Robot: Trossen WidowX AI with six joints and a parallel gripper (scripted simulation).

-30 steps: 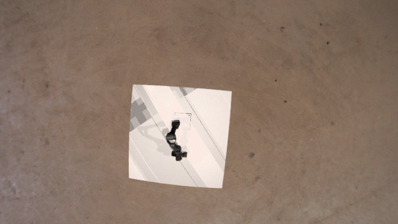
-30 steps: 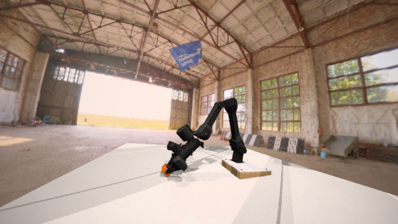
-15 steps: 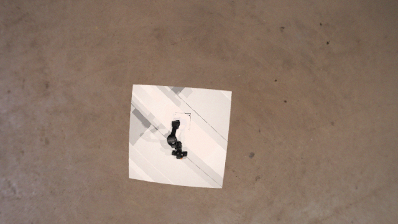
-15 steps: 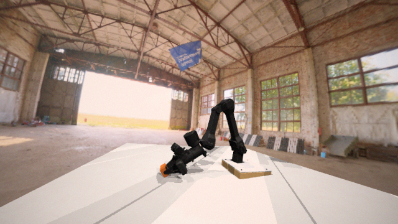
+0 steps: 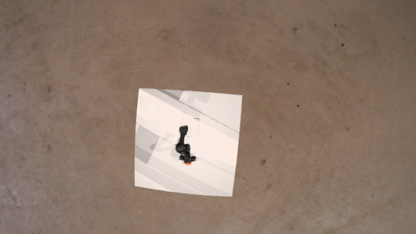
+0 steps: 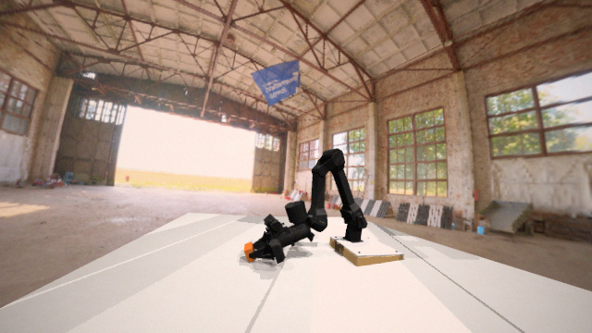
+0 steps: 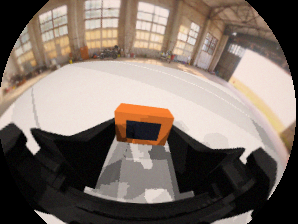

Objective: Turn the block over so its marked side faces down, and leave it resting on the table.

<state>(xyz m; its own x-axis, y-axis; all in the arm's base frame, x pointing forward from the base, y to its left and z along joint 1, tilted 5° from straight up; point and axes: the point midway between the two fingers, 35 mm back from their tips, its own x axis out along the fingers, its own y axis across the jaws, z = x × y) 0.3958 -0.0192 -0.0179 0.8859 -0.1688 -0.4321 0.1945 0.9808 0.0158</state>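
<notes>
The orange block (image 5: 188, 164) (image 6: 249, 252) (image 7: 169, 125) is held at the fingertips. A dark rectangle, the marked side, faces back toward the wrist camera. My gripper (image 5: 187, 162) (image 6: 253, 252) (image 7: 143, 123) is shut on the block, with one black finger at each side of it in the wrist view. In the exterior view the gripper points outward from the base and slopes slightly down, and the block is tilted just above or at the table (image 5: 214, 153) (image 6: 296, 305). Whether the block's lower edge touches the table cannot be told.
The arm's base stands on a white board with wooden edges (image 6: 380, 260), behind the gripper and to its right in the exterior view. Shadows and thin dark lines cross the table top. The table's near edge in the top view lies beyond the block.
</notes>
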